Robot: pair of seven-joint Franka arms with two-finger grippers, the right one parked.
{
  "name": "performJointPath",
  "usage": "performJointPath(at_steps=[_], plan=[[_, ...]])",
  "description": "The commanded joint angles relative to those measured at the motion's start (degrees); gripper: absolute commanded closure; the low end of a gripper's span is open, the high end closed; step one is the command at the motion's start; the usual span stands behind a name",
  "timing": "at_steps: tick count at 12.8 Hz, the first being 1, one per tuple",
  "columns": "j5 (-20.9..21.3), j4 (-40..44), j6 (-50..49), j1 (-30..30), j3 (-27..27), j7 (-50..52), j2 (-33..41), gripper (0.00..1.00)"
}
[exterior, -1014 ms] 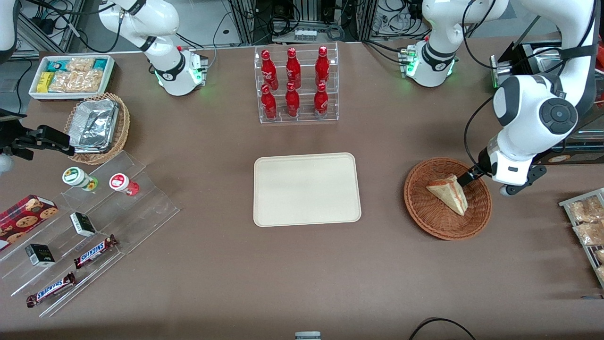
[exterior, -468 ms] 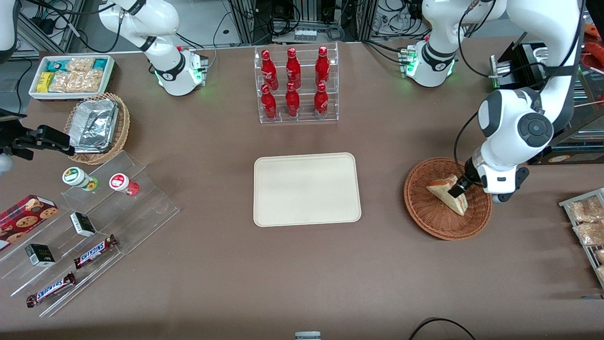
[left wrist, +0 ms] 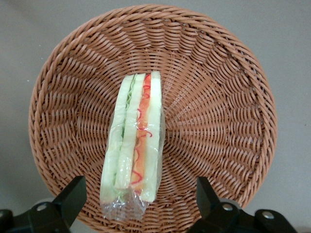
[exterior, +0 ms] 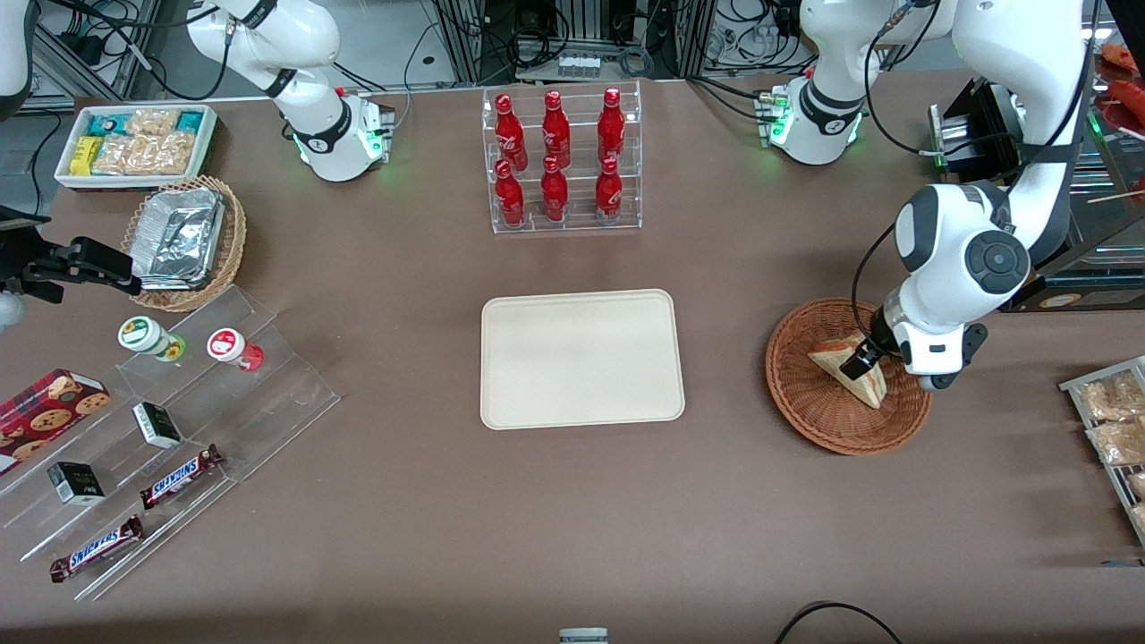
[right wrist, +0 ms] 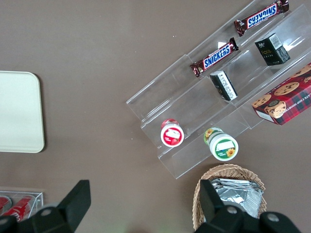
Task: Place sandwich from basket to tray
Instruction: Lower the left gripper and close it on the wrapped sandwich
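Observation:
The sandwich [exterior: 830,360] is a wrapped triangular wedge lying in the round reddish-brown wicker basket [exterior: 796,398] toward the working arm's end of the table. Its red, white and green layers [left wrist: 136,136] face up in the left wrist view. My left gripper [exterior: 869,362] hangs open low over the basket [left wrist: 218,97]. One dark finger [left wrist: 73,194] stands on each side of the wedge's wrapped end, and both are apart from it. The cream-beige tray [exterior: 581,358] lies flat and bare at the table's middle, and its corner [right wrist: 19,111] also shows in the right wrist view.
A clear rack of red bottles [exterior: 564,161] stands farther from the front camera than the tray. A wire rack of snack packets [exterior: 1109,420] sits at the working arm's table edge. A clear stepped stand [exterior: 179,429] with candy bars and a foil-tray basket [exterior: 183,241] lie toward the parked arm's end.
My left arm has come lower over the basket. The open gripper was already over the sandwich. The sandwich has not moved.

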State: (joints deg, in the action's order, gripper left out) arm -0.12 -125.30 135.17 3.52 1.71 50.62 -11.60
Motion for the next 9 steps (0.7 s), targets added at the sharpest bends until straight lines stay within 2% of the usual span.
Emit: performJointPath(at_steps=[1,5,6,7,8,9], plan=[[-0.6,-1.4,3.4,0.3,0.0,0.9,-1.2,0.0],[-0.6,-2.0,4.7,0.3,0.0,0.8,-2.9,0.0],[-0.5,-2.8,5.8,0.3,0.0,0.8,-2.9,0.05],[-0.5,-3.5,6.1,0.3,0.0,0.8,-2.8,0.4],[-0.4,-3.8,5.7,0.3,0.0,0.7,-2.5,0.8],[-0.3,-4.0,5.0,0.3,-0.1,0.4,-2.0,1.0]])
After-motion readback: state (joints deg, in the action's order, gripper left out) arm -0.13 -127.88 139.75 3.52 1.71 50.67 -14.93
